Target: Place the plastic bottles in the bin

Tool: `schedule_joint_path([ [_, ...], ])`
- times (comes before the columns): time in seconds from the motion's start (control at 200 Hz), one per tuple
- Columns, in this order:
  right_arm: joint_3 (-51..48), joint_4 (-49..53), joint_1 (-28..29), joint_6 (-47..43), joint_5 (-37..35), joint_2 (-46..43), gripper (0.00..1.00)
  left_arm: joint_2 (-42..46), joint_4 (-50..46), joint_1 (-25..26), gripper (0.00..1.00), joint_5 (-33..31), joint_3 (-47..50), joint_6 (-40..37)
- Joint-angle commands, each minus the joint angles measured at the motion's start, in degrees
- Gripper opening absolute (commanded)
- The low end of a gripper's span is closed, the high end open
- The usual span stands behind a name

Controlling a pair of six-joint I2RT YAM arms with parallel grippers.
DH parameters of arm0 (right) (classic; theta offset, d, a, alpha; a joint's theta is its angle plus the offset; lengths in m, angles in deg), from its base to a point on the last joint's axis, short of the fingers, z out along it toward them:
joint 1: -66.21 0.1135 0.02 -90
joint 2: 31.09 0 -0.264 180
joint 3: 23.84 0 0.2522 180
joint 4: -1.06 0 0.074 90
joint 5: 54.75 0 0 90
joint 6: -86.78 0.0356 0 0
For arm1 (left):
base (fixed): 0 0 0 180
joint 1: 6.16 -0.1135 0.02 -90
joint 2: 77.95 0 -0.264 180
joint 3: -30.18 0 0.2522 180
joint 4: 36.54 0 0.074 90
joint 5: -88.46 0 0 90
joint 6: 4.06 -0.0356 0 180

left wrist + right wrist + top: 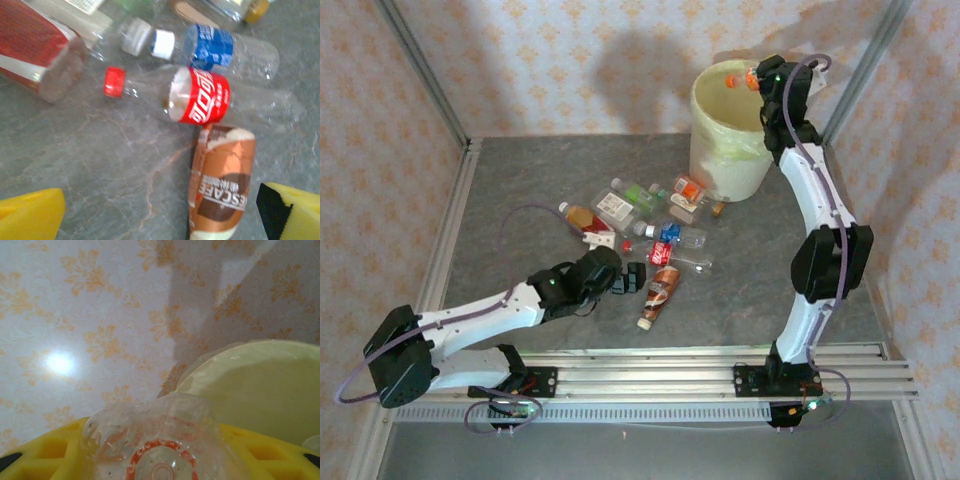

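Gripping lobed clear bottle [160, 450]: right claw [757, 78] above round bin [720, 165] | left claw [628, 278] spread

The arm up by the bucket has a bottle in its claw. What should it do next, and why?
Probably open the right claw and let go. It grips a clear bottle that appears to hang above the open mouth of the bin, so the bottle should drop straight in.

White arms [470, 318], black joints [832, 262], lilac cables [527, 208]
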Motion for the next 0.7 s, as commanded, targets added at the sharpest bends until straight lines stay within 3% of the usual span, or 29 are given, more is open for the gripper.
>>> schedule_joint_path([
  [0.0,4.6,3.2,0.1,2.0,0.2,3.3,0.44,-1.4,-0.1,2.7,1.0,1.4,0.1,-2.0],
  [0.13,10.7,8.0,0.1,2.2,0.4,7.4,0.58,-4.5,-4.0,6.1,1.0,-0.8,-3.1,-4.6],
  [0.275,17.1,17.9,0.0,6.9,-7.0,10.8,0.77,-7.7,-3.2,7.8,1.0,-0.2,-4.7,-5.7],
  [0.395,17.5,19.9,0.1,8.2,-9.1,10.3,0.88,-9.8,-2.0,8.9,1.0,0.6,-5.3,-5.8],
  [0.696,16.8,21.4,0.1,2.4,-7.1,6.3,0.92,-12.8,-3.0,10.8,1.0,1.4,-6.5,-9.3],
])
